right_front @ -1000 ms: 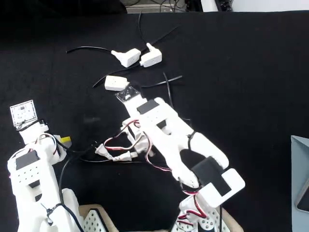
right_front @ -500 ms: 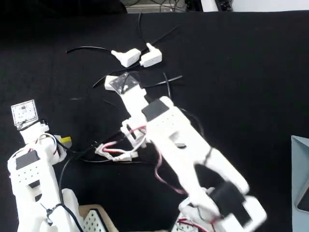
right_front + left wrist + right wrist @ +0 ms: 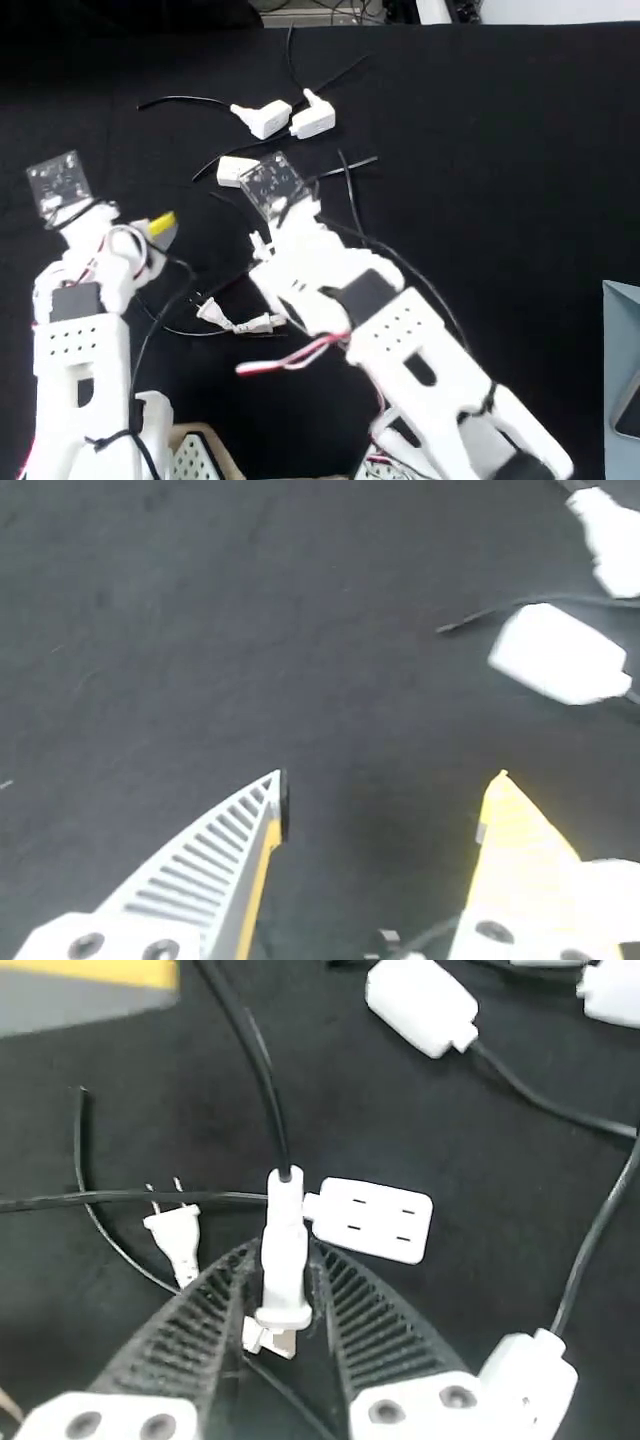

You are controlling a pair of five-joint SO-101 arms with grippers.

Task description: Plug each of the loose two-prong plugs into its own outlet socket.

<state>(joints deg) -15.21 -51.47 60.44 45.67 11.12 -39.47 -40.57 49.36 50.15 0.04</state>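
Robotics lab bench: black-cloth table [image 3: 520,150], two white printed arms [image 3: 410,350], exposed red wiring [image 3: 290,355].

Your left gripper [image 3: 390,780] hangs at 9 o'clock, jaws spread wide; your right arm [image 3: 400,330] stretches toward 11 o'clock, the right gripper [image 3: 285,1252] pinching a two-prong plug [image 3: 284,1210].

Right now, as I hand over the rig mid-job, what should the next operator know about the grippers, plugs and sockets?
Left gripper: open and empty, over the bare black table.
Right gripper: shut on a white two-prong plug, close beside a two-outlet socket.
Two more two-prong plugs lie loose on the table with their prongs bare. Another white socket lies farther off.
Done: one plug is gripped; no plug is visibly seated.
Left: seat the held plug, then the two loose ones, each in its own socket.
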